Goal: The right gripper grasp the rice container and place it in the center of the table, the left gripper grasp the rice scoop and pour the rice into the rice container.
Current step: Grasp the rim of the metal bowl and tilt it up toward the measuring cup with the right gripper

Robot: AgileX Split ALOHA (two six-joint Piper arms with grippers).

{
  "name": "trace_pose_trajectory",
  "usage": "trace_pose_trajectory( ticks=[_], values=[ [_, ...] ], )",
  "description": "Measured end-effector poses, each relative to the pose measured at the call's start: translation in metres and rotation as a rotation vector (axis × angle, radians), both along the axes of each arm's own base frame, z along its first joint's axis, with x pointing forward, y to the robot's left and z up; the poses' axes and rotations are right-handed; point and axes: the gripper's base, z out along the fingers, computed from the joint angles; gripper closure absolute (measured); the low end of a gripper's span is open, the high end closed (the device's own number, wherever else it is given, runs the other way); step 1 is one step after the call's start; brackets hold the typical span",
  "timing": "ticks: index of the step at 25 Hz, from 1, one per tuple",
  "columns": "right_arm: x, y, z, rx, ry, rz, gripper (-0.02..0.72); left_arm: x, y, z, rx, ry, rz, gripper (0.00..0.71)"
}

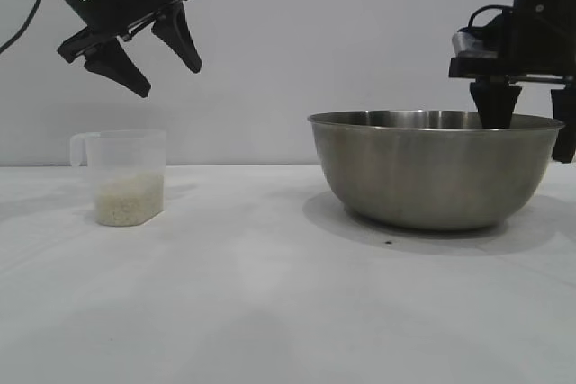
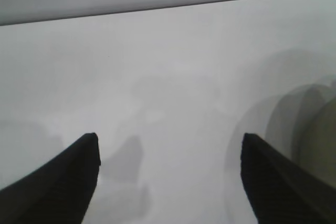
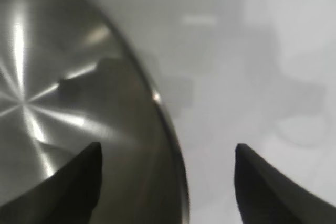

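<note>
The rice container (image 1: 432, 168), a wide steel bowl, stands on the table (image 1: 270, 294) at the right. My right gripper (image 1: 529, 141) is open and straddles its right rim, one finger inside and one outside. The right wrist view shows that rim (image 3: 157, 100) running between the spread fingers of the right gripper (image 3: 167, 147), not touching either. At the left stands the rice scoop (image 1: 126, 168), a clear cup, upright with rice (image 1: 130, 200) in its lower part. My left gripper (image 1: 169, 80) hangs open above it, apart from it. Between the fingers of the left gripper (image 2: 169, 139) lies only tabletop.
A plain white wall stands behind the table. Bare tabletop (image 1: 243, 222) lies between the cup and the bowl and in front of both.
</note>
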Motion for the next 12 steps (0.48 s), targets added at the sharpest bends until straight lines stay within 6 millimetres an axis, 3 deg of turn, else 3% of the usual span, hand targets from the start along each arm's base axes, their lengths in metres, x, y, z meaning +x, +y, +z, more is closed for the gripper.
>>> trace_pose_trajectory(
  ticks=[7, 12],
  values=[
    [0.004, 0.000, -0.015, -0.002, 0.008, 0.000, 0.602, 0.000, 0.000, 0.000, 0.002, -0.001, -0.002, 0.217],
    [0.004, 0.003, -0.012, 0.030, 0.011, -0.007, 0.667, 0.000, 0.000, 0.000, 0.003, -0.002, -0.003, 0.217]
  ],
)
